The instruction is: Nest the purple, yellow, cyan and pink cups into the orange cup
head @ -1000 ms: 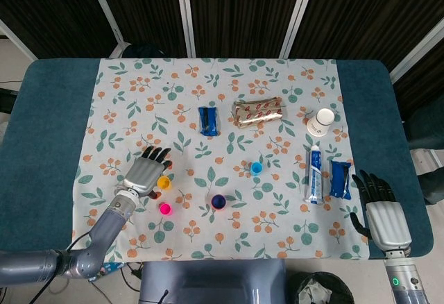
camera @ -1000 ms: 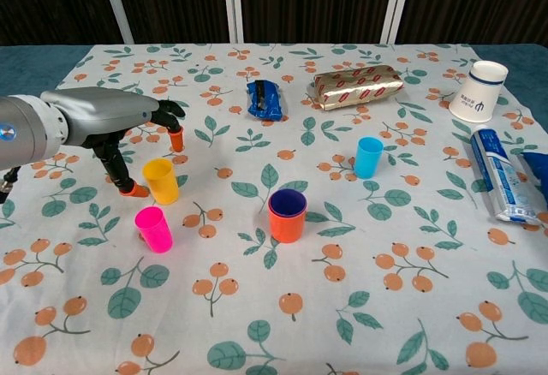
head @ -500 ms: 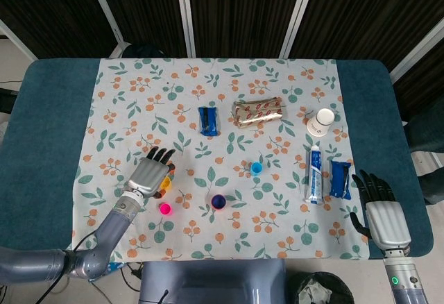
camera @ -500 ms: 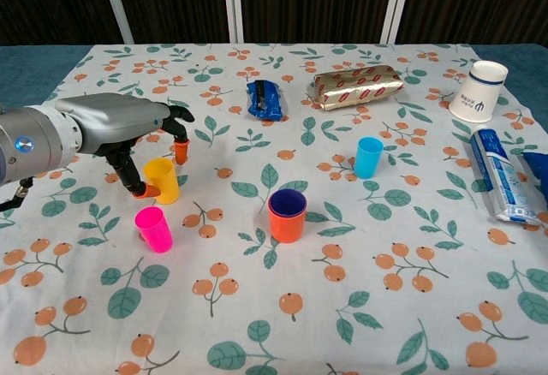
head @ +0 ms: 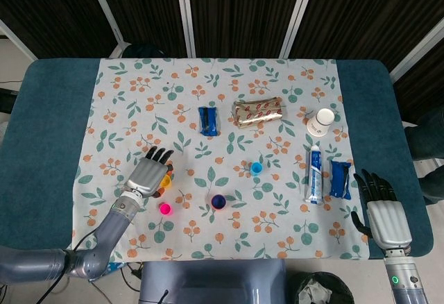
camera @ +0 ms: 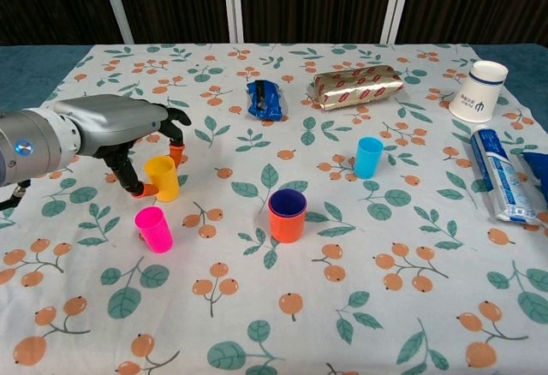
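The yellow cup (camera: 162, 178) stands on the cloth at the left. My left hand (camera: 120, 127) holds it, thumb against its left side and a fingertip behind its rim. In the head view the left hand (head: 148, 173) covers part of the yellow cup (head: 166, 180). The pink cup (camera: 154, 229) stands just in front of it, untouched. The orange cup (camera: 287, 223) sits mid-table with the purple cup (camera: 288, 202) nested inside. The cyan cup (camera: 369, 157) stands upright further right. My right hand (head: 380, 214) rests open at the table's right front edge, empty.
A blue packet (camera: 265, 99) and a gold foil packet (camera: 354, 86) lie at the back centre. A white paper cup (camera: 479, 91) stands at the back right. A toothpaste tube (camera: 503, 175) and another blue packet (head: 339, 179) lie along the right side.
My left hand moved right from beside the yellow cup and closed its thumb and fingers around it. The cup stayed in place. The right hand has not moved.
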Controlling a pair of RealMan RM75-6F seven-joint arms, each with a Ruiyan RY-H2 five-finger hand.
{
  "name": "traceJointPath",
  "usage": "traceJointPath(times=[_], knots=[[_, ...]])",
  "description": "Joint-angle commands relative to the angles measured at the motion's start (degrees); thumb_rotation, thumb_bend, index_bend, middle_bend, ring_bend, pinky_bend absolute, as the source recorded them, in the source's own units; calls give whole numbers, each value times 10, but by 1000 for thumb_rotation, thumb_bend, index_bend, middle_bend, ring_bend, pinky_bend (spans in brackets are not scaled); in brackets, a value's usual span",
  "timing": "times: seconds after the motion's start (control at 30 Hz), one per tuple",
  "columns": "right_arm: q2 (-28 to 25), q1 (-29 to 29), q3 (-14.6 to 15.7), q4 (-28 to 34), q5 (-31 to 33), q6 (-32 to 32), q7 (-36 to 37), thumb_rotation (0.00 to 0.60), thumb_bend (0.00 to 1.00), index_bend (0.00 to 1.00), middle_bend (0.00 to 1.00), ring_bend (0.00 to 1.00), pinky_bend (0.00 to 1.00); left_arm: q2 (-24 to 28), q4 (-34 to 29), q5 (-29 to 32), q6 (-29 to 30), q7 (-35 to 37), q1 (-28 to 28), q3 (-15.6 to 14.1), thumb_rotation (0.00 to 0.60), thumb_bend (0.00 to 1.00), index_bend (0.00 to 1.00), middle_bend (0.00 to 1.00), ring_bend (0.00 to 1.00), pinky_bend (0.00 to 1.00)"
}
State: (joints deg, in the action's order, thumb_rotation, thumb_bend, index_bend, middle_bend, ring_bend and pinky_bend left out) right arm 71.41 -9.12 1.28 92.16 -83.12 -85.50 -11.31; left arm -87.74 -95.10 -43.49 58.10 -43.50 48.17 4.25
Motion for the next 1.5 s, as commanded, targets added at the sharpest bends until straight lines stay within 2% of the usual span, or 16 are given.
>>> traceJointPath(times=[0.03, 0.2, 0.43, 0.7, 0.9, 1.2, 1.5], knots=[[0, 1, -1, 0, -1, 2, 0, 600, 453, 23, 0, 18, 115, -1, -1, -1, 0, 1, 1, 0, 600, 276, 463, 66, 0, 29], [0, 3, -5, 0, -1, 2, 1, 600, 454, 23, 0, 18, 115, 2, -6, -3, 3, 0, 1, -3, 600, 304, 501, 86, 0, 30], [0, 6, -9, 1, -3, 2, 0, 600, 453, 23, 0, 18, 115, 13, -21, -4, 12, 12, -1, 6, 600, 310, 505, 88, 0, 31], [1, 9, -13, 1, -3, 5, -1, 600, 454, 23, 0, 18, 115, 44, -97, -42, 28, 32, 7, 37, 600, 310, 505, 92, 0, 36], [1, 10, -15, 2, -6, 6, -1, 600, 453, 23, 0, 18, 115, 49, -145, -38, 28, 2, 26, 41, 600, 309, 505, 98, 0, 37], [0, 14, -19, 2, -7, 5, 0, 600, 454, 23, 0, 18, 115, 9, -166, -20, 38, -51, 60, 42, 600, 309, 504, 104, 0, 36], [-1, 15, -20, 2, -10, 9, 1, 600, 453, 23, 0, 18, 115, -47, -142, -6, 45, -74, 85, 43, 600, 309, 504, 108, 0, 36]])
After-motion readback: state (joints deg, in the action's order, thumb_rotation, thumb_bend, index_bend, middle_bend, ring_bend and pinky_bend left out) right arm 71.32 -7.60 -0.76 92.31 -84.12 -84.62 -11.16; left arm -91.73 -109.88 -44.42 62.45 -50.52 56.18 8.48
